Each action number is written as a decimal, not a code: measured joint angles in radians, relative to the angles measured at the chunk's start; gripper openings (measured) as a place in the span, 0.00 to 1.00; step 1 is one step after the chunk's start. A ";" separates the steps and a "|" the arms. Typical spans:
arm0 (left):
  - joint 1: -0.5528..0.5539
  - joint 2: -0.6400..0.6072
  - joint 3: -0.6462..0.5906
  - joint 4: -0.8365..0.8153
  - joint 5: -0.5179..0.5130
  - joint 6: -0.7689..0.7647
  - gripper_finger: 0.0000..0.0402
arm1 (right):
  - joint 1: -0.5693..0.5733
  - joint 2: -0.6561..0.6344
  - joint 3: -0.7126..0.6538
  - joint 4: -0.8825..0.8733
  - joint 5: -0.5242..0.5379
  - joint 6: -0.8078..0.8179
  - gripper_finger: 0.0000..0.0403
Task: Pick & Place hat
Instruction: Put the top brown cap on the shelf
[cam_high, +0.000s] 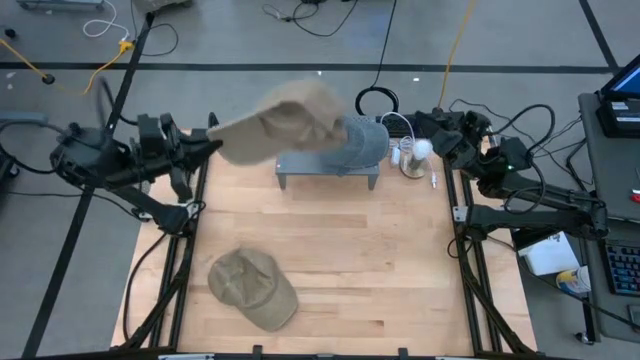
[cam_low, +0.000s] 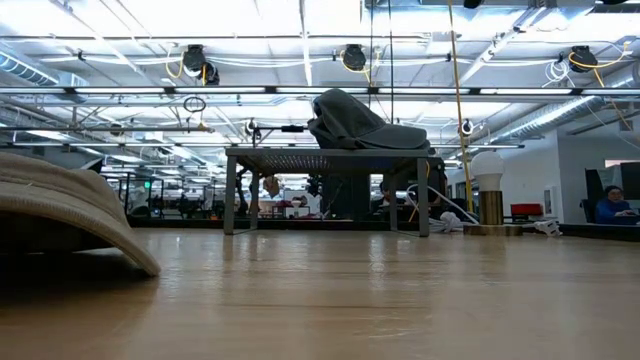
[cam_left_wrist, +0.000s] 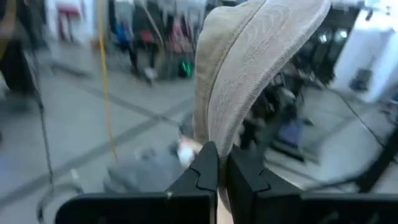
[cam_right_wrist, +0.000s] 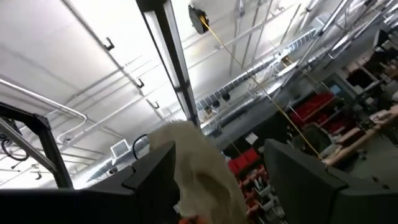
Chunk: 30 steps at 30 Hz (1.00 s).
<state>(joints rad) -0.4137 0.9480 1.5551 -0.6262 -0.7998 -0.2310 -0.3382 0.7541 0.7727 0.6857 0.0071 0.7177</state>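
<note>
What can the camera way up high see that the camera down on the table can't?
Only the high view shows both arms: the left tool shut on a tan hat lifted in the air, the right tool open near the rack's right end. Only the low view shows the room behind and the ceiling lights. Both show the grey hat on the rack and the second tan hat lying on the table.

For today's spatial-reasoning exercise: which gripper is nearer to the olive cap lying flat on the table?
Left. The left gripper is shut on a tan hat held up at the table's far left, nearer the olive cap. The right gripper waits open at the far right corner.
</note>
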 joint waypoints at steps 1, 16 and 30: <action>0.000 0.009 0.000 0.056 -0.017 0.054 0.02 | 0.000 0.003 0.000 0.012 0.000 0.000 0.59; 0.027 0.209 0.000 0.790 -0.085 0.772 0.02 | -0.001 0.132 0.000 0.335 0.023 -0.083 0.59; 0.224 0.383 0.000 1.034 0.252 0.742 0.02 | 0.008 0.309 0.139 0.344 -0.081 -0.112 0.59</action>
<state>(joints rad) -0.1901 1.3309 1.5553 0.4077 -0.5478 0.5106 -0.3304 1.0628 0.9121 1.0296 -0.0736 0.6057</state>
